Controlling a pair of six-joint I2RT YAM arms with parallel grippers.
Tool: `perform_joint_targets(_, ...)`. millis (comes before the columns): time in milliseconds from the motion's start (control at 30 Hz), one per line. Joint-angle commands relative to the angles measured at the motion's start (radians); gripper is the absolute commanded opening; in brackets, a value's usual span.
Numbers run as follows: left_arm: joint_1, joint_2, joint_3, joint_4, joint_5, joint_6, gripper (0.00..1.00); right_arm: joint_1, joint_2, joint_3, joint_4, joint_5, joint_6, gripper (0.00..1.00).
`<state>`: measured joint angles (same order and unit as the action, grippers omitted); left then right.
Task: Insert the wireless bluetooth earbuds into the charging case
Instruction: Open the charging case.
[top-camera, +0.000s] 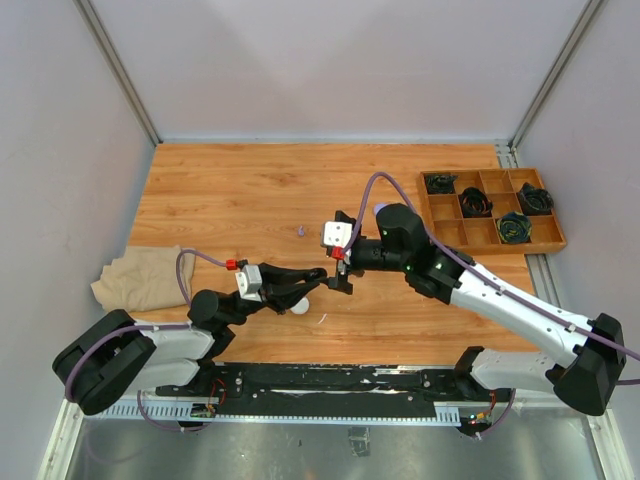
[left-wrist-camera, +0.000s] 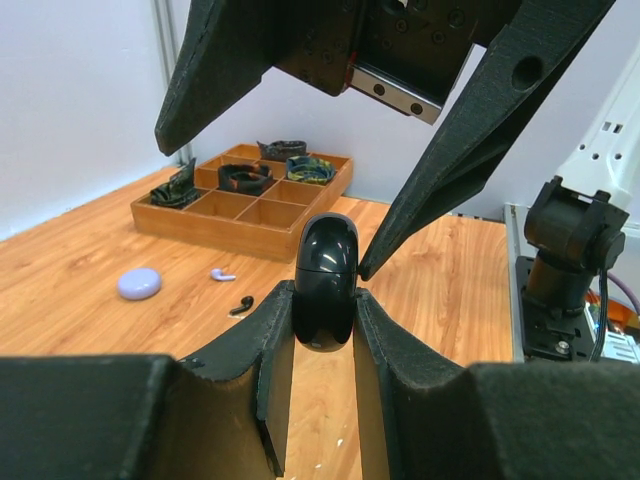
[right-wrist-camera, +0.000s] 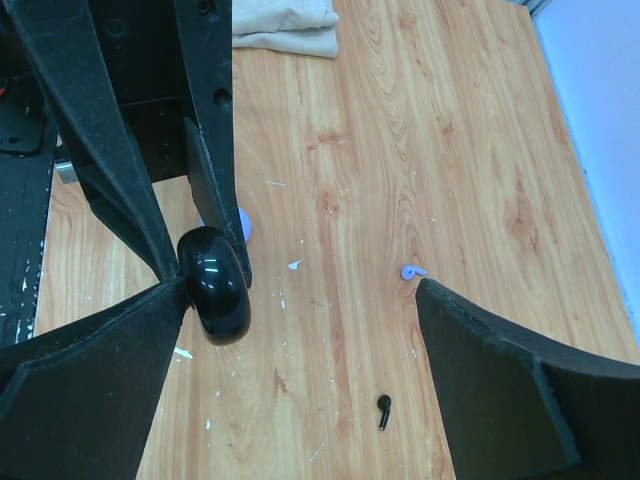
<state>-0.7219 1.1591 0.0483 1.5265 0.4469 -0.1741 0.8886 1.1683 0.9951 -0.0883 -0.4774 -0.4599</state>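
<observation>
- Wireless bluetooth earbuds lie loose on the wooden counter (top-camera: 230, 190), none in a case yet: a tiny black earbud (right-wrist-camera: 383, 410) and a tiny lavender earbud (right-wrist-camera: 412, 271), apart from each other.
- Your left gripper (left-wrist-camera: 322, 320) pinches the glossy black oval charging case (left-wrist-camera: 326, 280) on edge, above the counter; its lid looks closed.
- Your right gripper (right-wrist-camera: 300, 290) is spread wide, straddling the case, one fingertip just beside it.
- The next step is probably lifting the lid: catch the seam with one fingertip, pry gently, and keep the left pinch low so the glossy shell doesn't squirt out.
- A round lavender case (left-wrist-camera: 139, 284) sits closed near the lavender earbud; its contents are hidden.
- The compartmented wooden tray (top-camera: 497, 246) at the far right holds coiled dark cables (top-camera: 475, 203) in four compartments.
</observation>
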Motion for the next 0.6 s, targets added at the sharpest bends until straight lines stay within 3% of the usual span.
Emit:
perform_joint_targets(0,0.004,-0.015,-0.002,0.193,0.017,0.024,0.0,0.018,-0.005,-0.013,-0.008,0.062,-0.043,0.99)
perform_joint_targets(567,0.004,-0.011,0.007,0.149,0.056,0.046,0.0,0.019,-0.075,-0.021,0.017,0.142,-0.055,0.99)
